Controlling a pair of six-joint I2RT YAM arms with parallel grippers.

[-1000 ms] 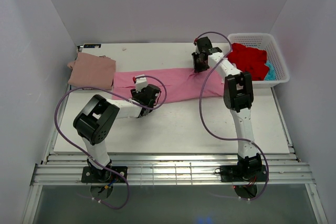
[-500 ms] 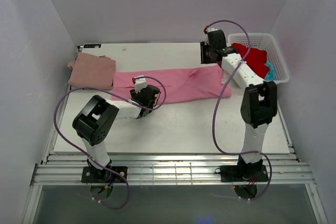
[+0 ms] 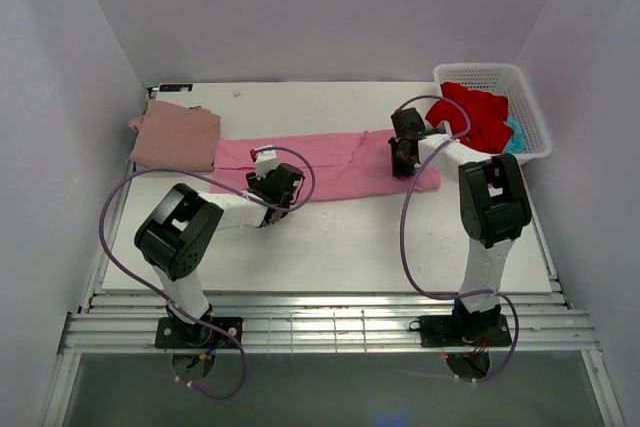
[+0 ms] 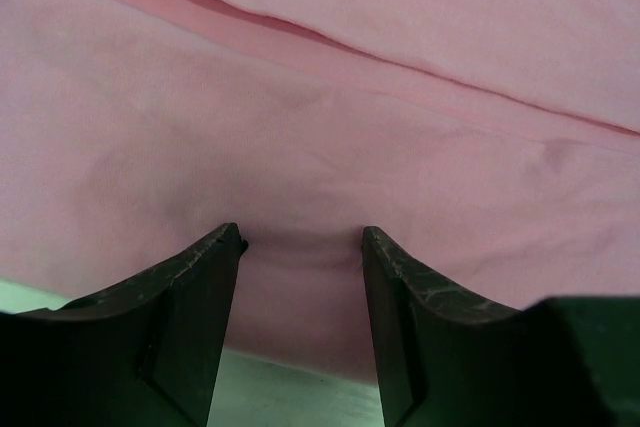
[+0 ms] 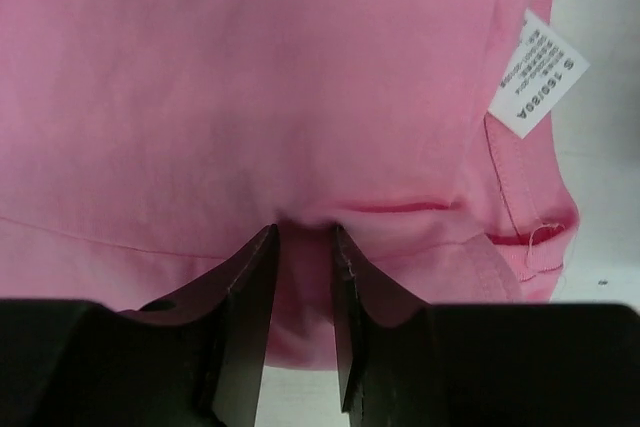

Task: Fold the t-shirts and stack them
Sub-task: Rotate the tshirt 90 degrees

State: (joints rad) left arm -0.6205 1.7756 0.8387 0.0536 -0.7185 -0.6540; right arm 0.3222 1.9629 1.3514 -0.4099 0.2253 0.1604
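Observation:
The bright pink t-shirt (image 3: 340, 157) lies as a long folded strip across the middle of the table. My left gripper (image 3: 283, 184) rests on its near edge, jaws open, with both tips on the cloth (image 4: 330, 97); in its wrist view the left gripper (image 4: 303, 237) straddles a small wrinkle. My right gripper (image 3: 403, 152) is at the strip's right end. In the right wrist view the right gripper (image 5: 305, 230) is slightly open, its tips on the pink cloth (image 5: 250, 77), next to the white neck label (image 5: 537, 72). The dusty rose t-shirt (image 3: 175, 134) lies folded at the far left.
A white latticed basket (image 3: 480, 70) stands at the back right and holds a red t-shirt (image 3: 478, 112) and a teal one (image 3: 513, 137). The white table (image 3: 340, 237) has side walls close on both sides. Purple cables loop off both arms.
My right gripper rose toward the basket without the shirt, then came down nearer me onto the shirt's right end. The pink shirt is still a strip of about the same width. The left gripper stayed put.

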